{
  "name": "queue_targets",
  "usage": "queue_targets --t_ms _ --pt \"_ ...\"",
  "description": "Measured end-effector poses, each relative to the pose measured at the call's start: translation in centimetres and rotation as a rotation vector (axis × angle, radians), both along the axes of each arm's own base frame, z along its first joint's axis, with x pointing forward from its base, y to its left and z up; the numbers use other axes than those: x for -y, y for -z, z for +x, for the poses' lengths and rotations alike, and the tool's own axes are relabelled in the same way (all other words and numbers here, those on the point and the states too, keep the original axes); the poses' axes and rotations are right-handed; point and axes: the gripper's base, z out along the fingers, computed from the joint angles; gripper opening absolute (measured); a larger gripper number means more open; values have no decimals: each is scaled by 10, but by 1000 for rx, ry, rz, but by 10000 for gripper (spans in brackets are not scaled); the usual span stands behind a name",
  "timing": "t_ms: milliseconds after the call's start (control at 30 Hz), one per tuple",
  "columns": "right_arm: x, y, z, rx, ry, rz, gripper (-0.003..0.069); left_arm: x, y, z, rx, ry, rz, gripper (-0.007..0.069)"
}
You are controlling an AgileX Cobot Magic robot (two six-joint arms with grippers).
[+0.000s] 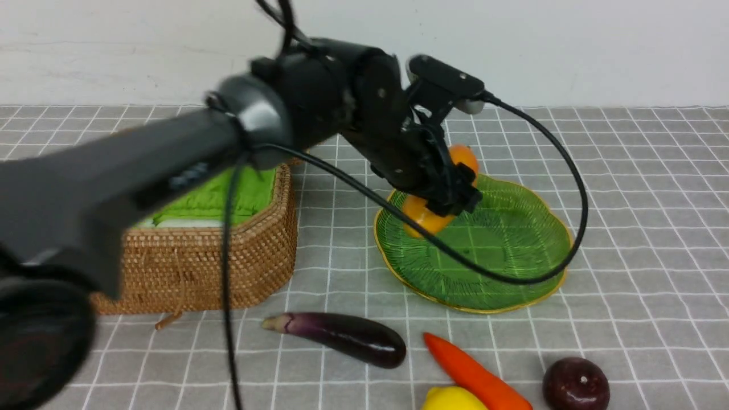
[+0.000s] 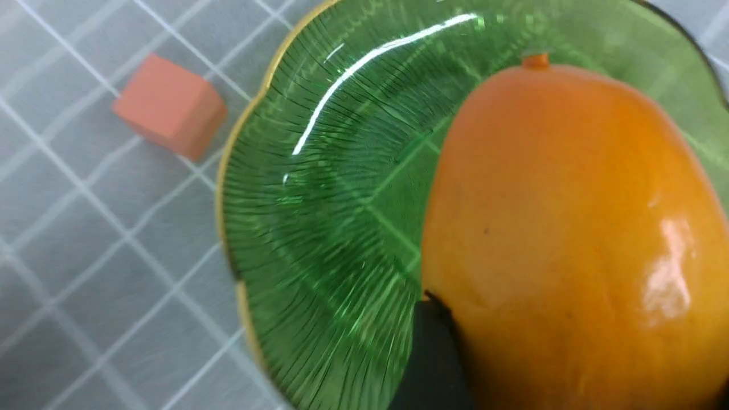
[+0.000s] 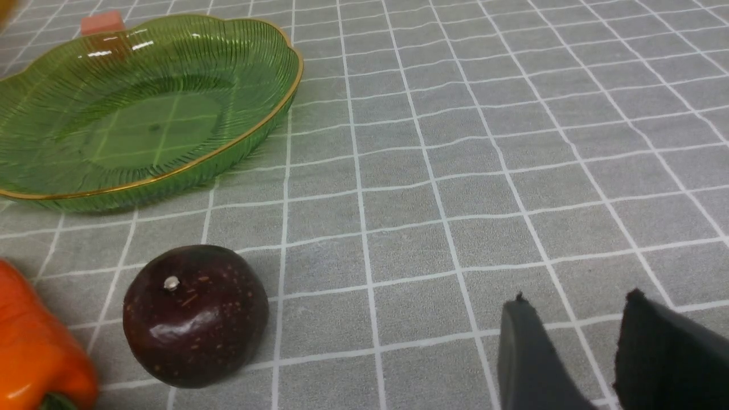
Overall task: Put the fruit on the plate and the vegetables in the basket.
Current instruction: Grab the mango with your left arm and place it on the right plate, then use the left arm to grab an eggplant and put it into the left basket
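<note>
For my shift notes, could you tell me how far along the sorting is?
Done: nothing certain; what the basket holds is unclear. In hand: the left tool holds the mango over the plate. Remaining: lemon, maroon fruit, eggplant and carrot lie on the table.

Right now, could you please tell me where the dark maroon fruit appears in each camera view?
Front view: maroon fruit at lower right, beside the carrot.
Left wrist view: not in it.
Right wrist view: maroon fruit beside the carrot's thick end.
Shared landmark: the green plate, in all three.
</note>
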Motion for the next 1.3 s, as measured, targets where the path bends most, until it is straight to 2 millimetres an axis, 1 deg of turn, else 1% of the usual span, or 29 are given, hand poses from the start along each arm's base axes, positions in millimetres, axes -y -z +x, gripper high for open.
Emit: queue_targets --t_ms 33,133,200,267,367,467,533,567,633,667,700,733,767,800,867,900,967,1000,1033,1100,1133,1167,1200,1233,1300 --pt "0 0 0 0 0 0 240 5 13 6 -25 -21 -6 504" --pt "0 0 0 0 0 0 240 10 39 13 -78 -45 8 504" --pt "0 0 0 0 0 0 240 10 47 14 -93 -47 19 504" --pt "0 0 0 0 0 0 240 11 60 16 -118 -50 35 504" --pt "0 0 0 0 0 0 240 11 61 16 -123 -50 39 504" --pt "0 0 0 0 0 0 240 11 56 15 -122 -54 33 515" --pt "0 0 0 0 0 0 240 9 53 12 -135 -53 40 541" --pt "0 0 0 0 0 0 240 7 50 9 -160 -50 59 575" --pt "0 0 0 0 0 0 240 4 43 4 -183 -44 81 613" --pt "0 0 0 0 0 0 240 2 38 3 -182 -42 88 621" --pt "0 0 0 0 0 0 240 2 39 2 -184 -42 90 622" --pt "0 0 0 0 0 0 240 -2 28 -1 -176 -37 111 626" --pt "0 0 0 0 0 0 240 -3 26 -2 -174 -35 114 626" --pt "0 0 0 0 0 0 240 -8 13 -6 -155 -14 142 622" --pt "0 0 0 0 0 0 240 -13 1 -11 -137 17 176 614" --pt "0 0 0 0 0 0 240 -23 -20 -21 -111 84 246 596" --pt "0 0 0 0 0 0 240 -29 -32 -29 -99 133 292 586" --pt "0 0 0 0 0 0 240 -36 -43 -36 -87 189 343 576" --pt "0 0 0 0 0 0 240 -45 -54 -48 -71 283 403 564" --pt "0 0 0 0 0 0 240 -56 -63 -65 -26 456 481 547" --pt "0 0 0 0 0 0 240 -56 -61 -66 -27 472 491 547" --pt "0 0 0 0 0 0 240 -61 -56 -74 -9 613 548 535" --pt "0 0 0 0 0 0 240 -62 -53 -76 -15 629 555 534" --pt "0 0 0 0 0 0 240 -64 -40 -80 -28 730 595 528" --pt "0 0 0 0 0 0 240 -66 -15 -83 -64 843 644 521"
